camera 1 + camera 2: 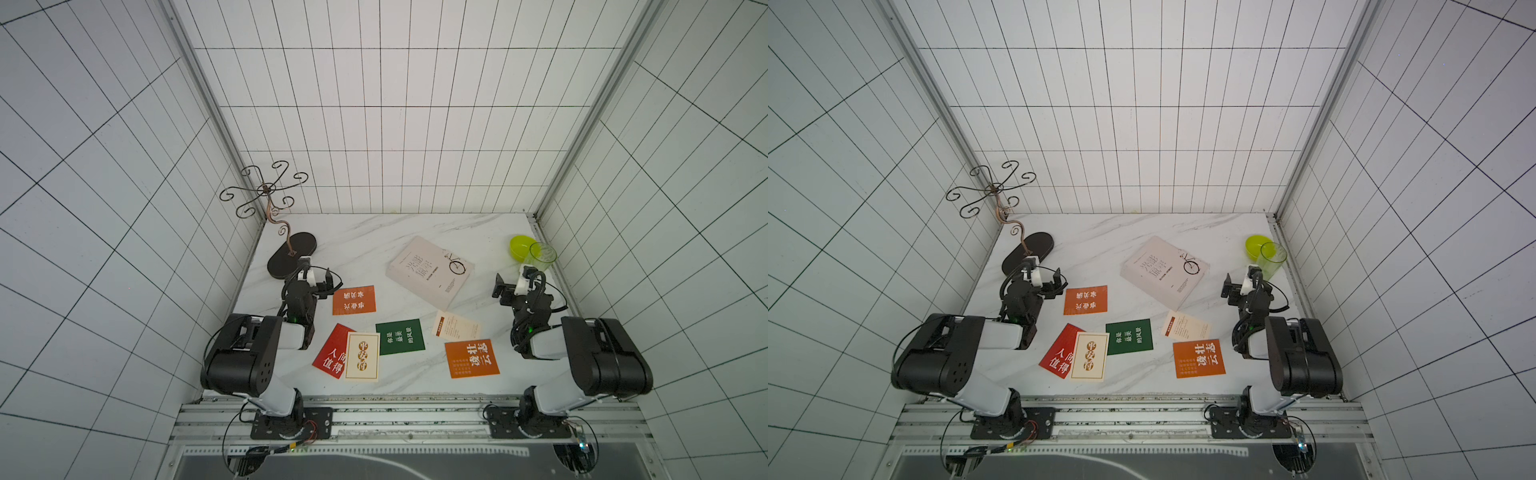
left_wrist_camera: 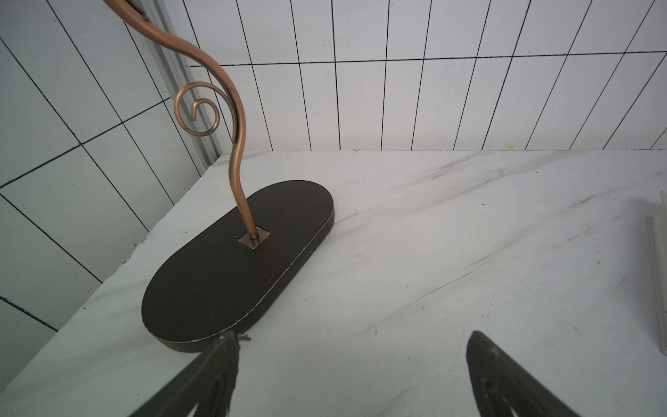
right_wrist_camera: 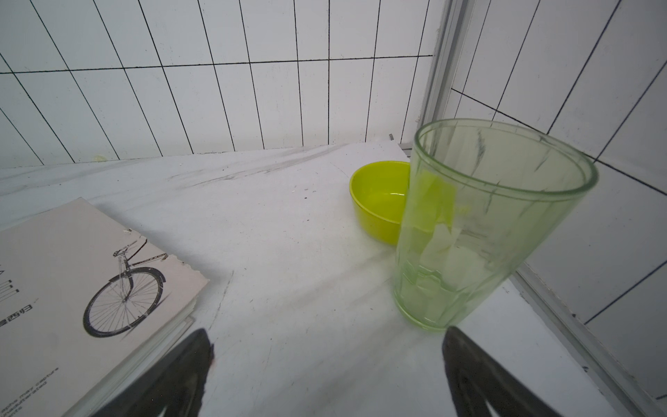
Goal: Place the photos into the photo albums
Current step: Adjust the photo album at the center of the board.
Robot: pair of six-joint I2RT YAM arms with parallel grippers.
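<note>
Plainly nothing is done yet, as I judge it: the book point(image 1: 430, 268) lies shut at 1 o'clock on the table point(image 1: 365, 249), and all six cards lie loose outside it. Opening it and loading every card is left.

Taking the table centre in a top view as the dial:
- orange card point(image 1: 354, 300) at 9 o'clock
- red card point(image 1: 330, 353) at 7 o'clock, partly covered by the cream card point(image 1: 362, 356)
- green card point(image 1: 400, 336) at 6 o'clock
- text card point(image 1: 456, 326) at 4 o'clock, just beside the book's near corner; whether they touch I cannot tell
- second orange card point(image 1: 471, 358) at 5 o'clock

The left gripper point(image 2: 352, 343) hangs with its jaws wide and empty by the stand point(image 2: 238, 263) at 10 o'clock. The right gripper point(image 3: 328, 334) is equally wide and empty, between the book and the cup point(image 3: 487, 224) at 2 o'clock.

The cards are thin, flat, matt rectangles, likely hard to pinch off the smooth marbled top. The book is thick, with a pale paper cover frayed at one corner and a bicycle drawing. The stand is curled copper wire on a dark oval slab. The cup is clear green and faceted, and the bowl point(image 3: 379, 198) behind it is glossy lime
</note>
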